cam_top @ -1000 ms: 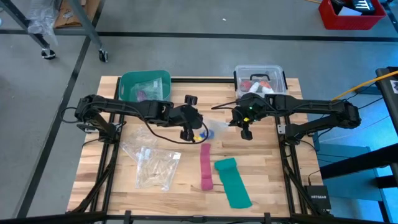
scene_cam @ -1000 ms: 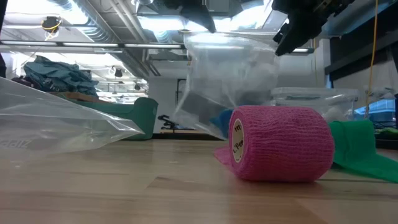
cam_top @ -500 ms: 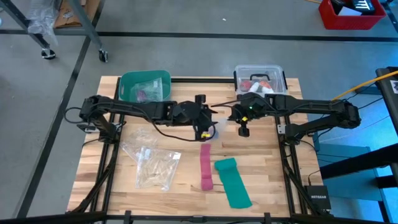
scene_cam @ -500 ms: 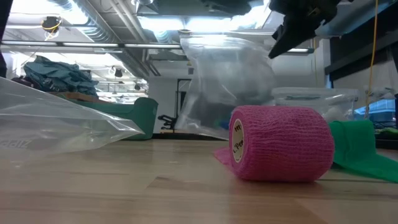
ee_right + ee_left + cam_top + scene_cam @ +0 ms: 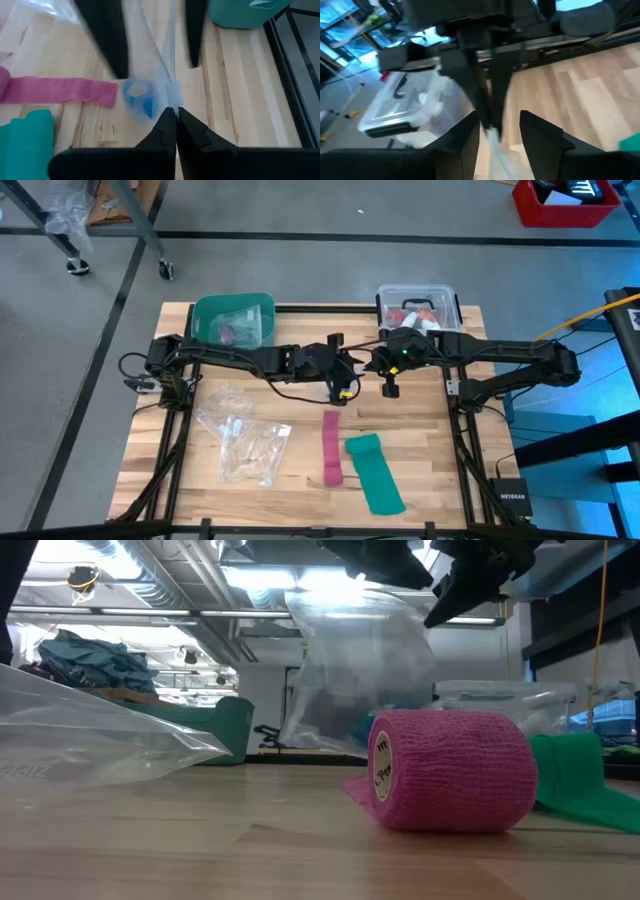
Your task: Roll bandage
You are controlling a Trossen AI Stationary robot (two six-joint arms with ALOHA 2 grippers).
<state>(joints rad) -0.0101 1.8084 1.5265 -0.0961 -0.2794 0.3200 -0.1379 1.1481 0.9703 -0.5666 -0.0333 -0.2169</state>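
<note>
Presently, judge the rolling itself as not done: find the bandages still partly unrolled on the table, and a small compact roll sitting inside a clear bag (image 5: 360,670) just beyond and slightly to one side of the right gripper (image 5: 172,109). Read the right gripper as fully closed, pinching a fold of the bag's film and holding the bag above the table. Read the left gripper (image 5: 500,135) as parted, fingers either side of the same film directly opposite the right gripper, with nothing clamped. Treat as outstanding, by estimate, rolling up the pink and teal bandages, settling the small roll in the bag and setting the bag down; cannot confirm from these views whether the bag mouth is closed. Note a pink bandage, with a thick roll at its near end, and a wider teal bandage (image 5: 375,472), both partly unrolled on the wood below and behind both grippers, near the operator edge. Note a second crumpled plastic bag (image 5: 245,442) well off to the left gripper's side. Note a green bin (image 5: 200,310) and a lidded clear box (image 5: 445,292) at the far edge, beyond the grippers. Expect no obstruction under the hanging bag; watch the loose film between the left fingers for snagging.
</note>
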